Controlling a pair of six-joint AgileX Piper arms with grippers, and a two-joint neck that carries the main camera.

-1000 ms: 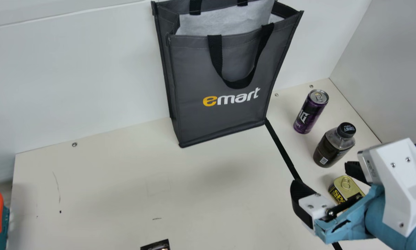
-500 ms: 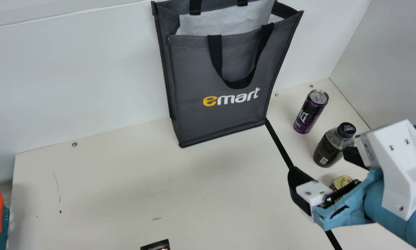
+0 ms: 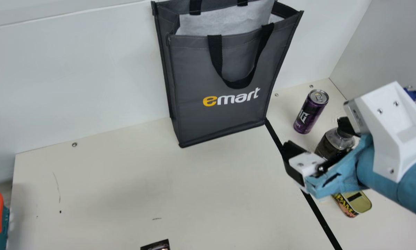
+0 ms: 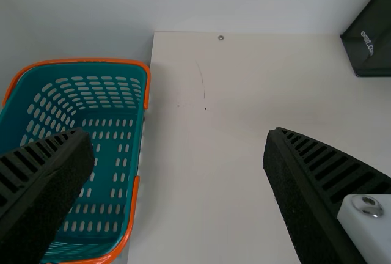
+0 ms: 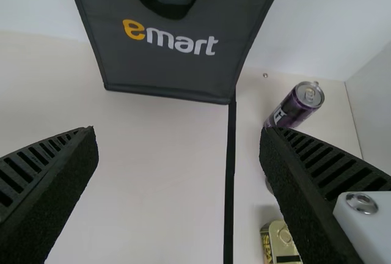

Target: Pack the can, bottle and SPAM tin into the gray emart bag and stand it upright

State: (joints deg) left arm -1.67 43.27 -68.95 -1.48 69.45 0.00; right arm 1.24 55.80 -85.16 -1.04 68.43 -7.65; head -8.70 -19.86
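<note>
In the main view my right gripper (image 3: 315,133) hangs open above the table's right part, covering much of the dark bottle (image 3: 329,144). The purple can (image 3: 310,111) stands upright behind the bottle, and the SPAM tin (image 3: 354,203) lies partly under the arm. At the back wall the gray emart bag (image 3: 225,76) stands upright, its top open with white lining showing. In the right wrist view the right gripper (image 5: 178,148) has nothing between its fingers; the can (image 5: 295,105) and tin (image 5: 282,242) are beside one finger. The left wrist view has my left gripper (image 4: 178,148) open and holding nothing.
A teal basket (image 4: 104,148) with an orange rim is at the table's left side. A black tape line (image 3: 319,215) runs along the table between the bag and the front. A small dark object (image 3: 156,246) shows at the main view's bottom edge. Walls stand behind and at right.
My right arm has moved toward the back of the table, from near the SPAM tin to over the bottle, its gripper staying open. The can, tin and bag have kept their places.
</note>
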